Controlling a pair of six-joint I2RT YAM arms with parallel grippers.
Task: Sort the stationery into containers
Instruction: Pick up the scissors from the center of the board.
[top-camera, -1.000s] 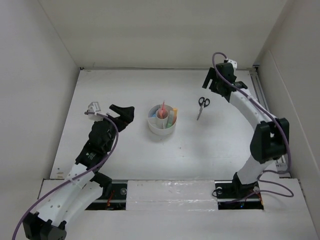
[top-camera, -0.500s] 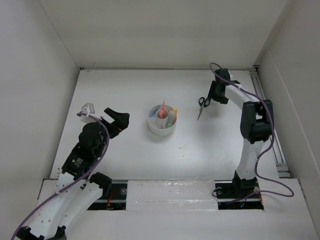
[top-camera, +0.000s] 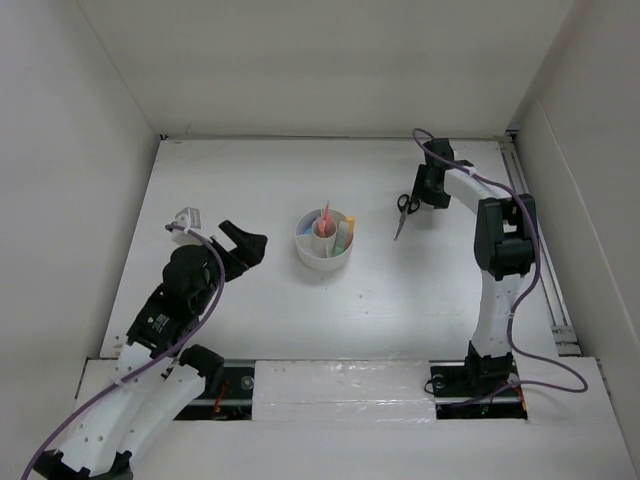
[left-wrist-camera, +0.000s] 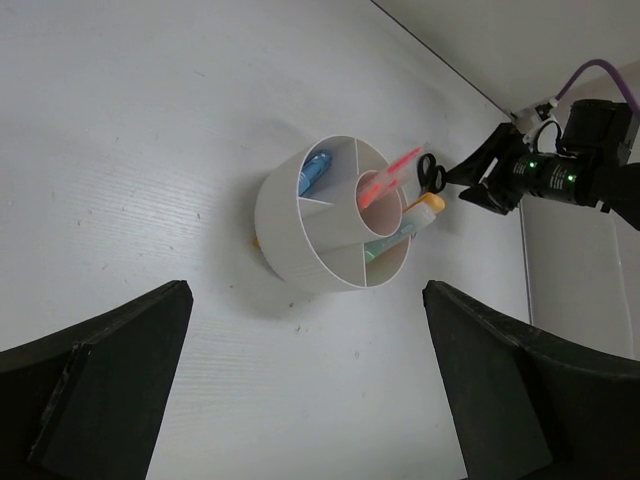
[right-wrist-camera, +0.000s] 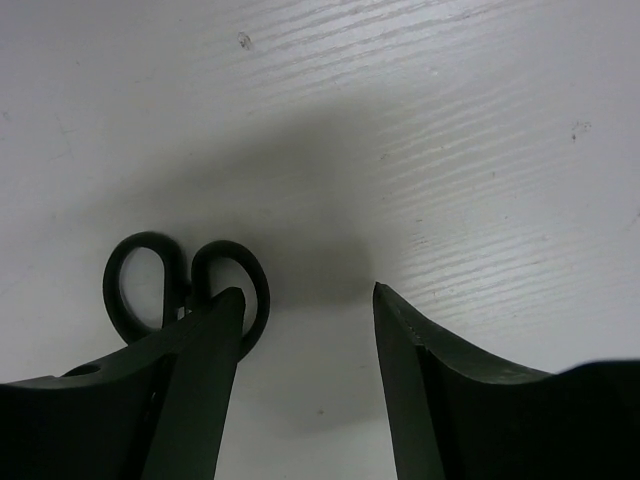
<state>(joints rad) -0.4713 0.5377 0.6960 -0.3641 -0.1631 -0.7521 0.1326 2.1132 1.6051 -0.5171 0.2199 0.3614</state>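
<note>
Just swung down beside scissors (top-camera: 406, 205), lying on table (top-camera: 400, 300) right of organizer (top-camera: 322, 262); right gripper (right-wrist-camera: 305, 295) narrowed to half-wide, gap bare, near finger (right-wrist-camera: 190, 400) covering one handle loop. Looks like pickup starting, maybe off-centre. Left gripper (top-camera: 248, 243) wide, empty. Blades cut off in wrist view; contact unclear.

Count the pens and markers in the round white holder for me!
4. A pink pen stands in the centre cup, a blue marker in one outer compartment, an orange-yellow marker and a green marker in the outer ring toward the scissors. Others may be hidden.
</note>
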